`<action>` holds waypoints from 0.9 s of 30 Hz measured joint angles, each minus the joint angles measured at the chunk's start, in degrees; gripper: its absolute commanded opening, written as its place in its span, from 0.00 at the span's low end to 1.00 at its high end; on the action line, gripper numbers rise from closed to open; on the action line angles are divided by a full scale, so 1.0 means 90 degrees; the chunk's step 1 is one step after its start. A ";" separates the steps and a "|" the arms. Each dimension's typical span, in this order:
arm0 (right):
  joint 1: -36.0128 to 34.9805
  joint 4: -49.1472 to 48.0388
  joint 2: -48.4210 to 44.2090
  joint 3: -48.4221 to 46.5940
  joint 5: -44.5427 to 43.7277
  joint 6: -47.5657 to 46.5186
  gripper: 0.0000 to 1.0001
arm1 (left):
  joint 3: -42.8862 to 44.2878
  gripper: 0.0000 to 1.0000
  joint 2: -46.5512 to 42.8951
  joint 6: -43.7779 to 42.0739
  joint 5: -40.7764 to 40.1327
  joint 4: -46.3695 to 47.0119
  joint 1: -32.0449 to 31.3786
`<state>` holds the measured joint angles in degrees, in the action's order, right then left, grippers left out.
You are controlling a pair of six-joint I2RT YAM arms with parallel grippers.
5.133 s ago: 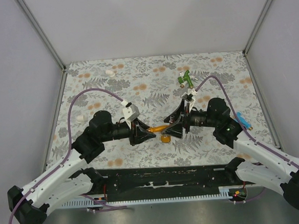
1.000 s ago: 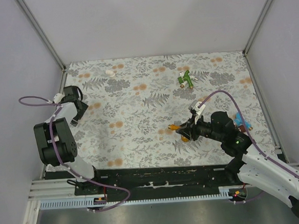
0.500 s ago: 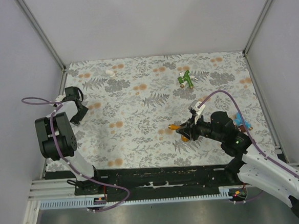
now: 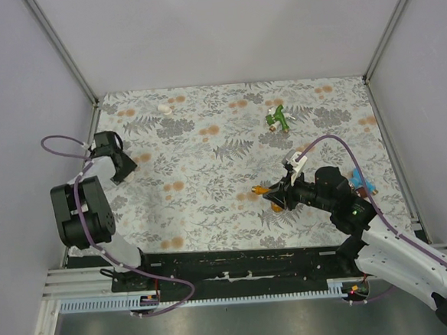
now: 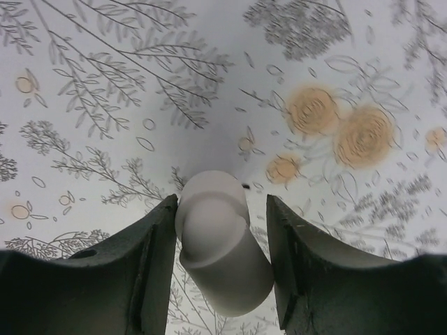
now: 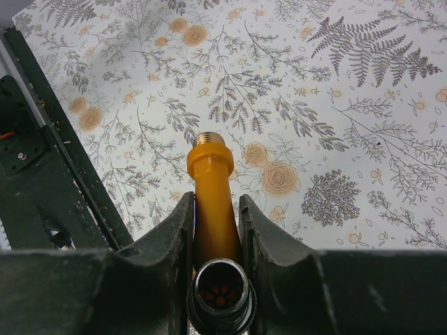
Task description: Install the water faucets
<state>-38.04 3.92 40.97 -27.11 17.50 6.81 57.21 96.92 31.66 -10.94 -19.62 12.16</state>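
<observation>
The orange water faucet [image 6: 211, 202] sticks forward out of my right gripper [image 6: 214, 199], which is shut on its body above the table; a black threaded ring [image 6: 221, 296] sits at its near end. From above, that faucet [image 4: 261, 189] points left from the right gripper [image 4: 275, 197]. A green faucet [image 4: 278, 118] lies at the back right. A blue one [image 4: 360, 179] lies beside the right arm. My left gripper [image 4: 118, 166] is at the far left edge. Its jaws [image 5: 220, 202] have closed in on a white fitting [image 5: 222, 251] lying on the table.
A second small white piece [image 4: 163, 108] lies at the back left. The enclosure's left wall post [image 4: 94, 123] stands close to the left gripper. The floral table cover [image 4: 208, 161] spreads between the arms.
The left gripper has moved to the far left and its jaws have closed on the white fitting. The right arm holds the orange faucet still. Five seconds ago both grippers met at mid-table.
</observation>
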 measured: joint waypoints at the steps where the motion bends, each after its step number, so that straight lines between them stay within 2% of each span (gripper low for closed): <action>1: 0.0000 0.0000 0.0000 0.0000 0.0002 0.0002 0.00 | -0.0136 0.07 -0.0177 -0.0175 0.0231 0.0095 0.0000; 4: 0.0000 0.0002 0.0002 0.0000 0.0017 -0.0002 0.00 | -0.0483 0.02 -0.0736 -0.0631 0.1069 0.0384 -0.0002; 7: 0.0000 0.0019 0.0015 0.0000 0.0024 -0.0005 0.00 | -0.0656 0.02 -0.1234 -0.0996 0.2098 0.0682 -0.0129; 9: 0.0000 0.0068 0.0039 0.0000 0.0022 -0.0027 0.00 | -0.0622 0.04 -0.1348 -0.1290 0.2446 0.0801 -0.0459; 14: 0.0000 0.0274 0.0041 -0.0019 -0.0007 -0.0078 0.00 | -0.0248 0.07 -0.1345 -0.2295 0.2565 0.0374 -0.2545; 17: 0.0000 0.0389 0.0036 -0.0063 -0.0075 -0.0097 0.00 | -0.0185 0.08 -0.1345 -0.2552 0.2616 0.0112 -0.3451; 23: 0.0000 0.0563 0.0036 -0.0151 -0.0272 -0.0131 0.00 | -0.0155 0.12 -0.0901 -0.2577 0.2259 -0.0199 -0.4743; 27: 0.0000 0.0663 0.0036 -0.0163 -0.0408 -0.0153 0.00 | -0.0114 0.20 -0.0311 -0.2552 0.1899 -0.0330 -0.5365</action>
<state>-38.04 9.89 41.30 -28.58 13.82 5.43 56.18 94.13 8.69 6.15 -22.59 -36.12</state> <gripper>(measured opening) 0.325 0.553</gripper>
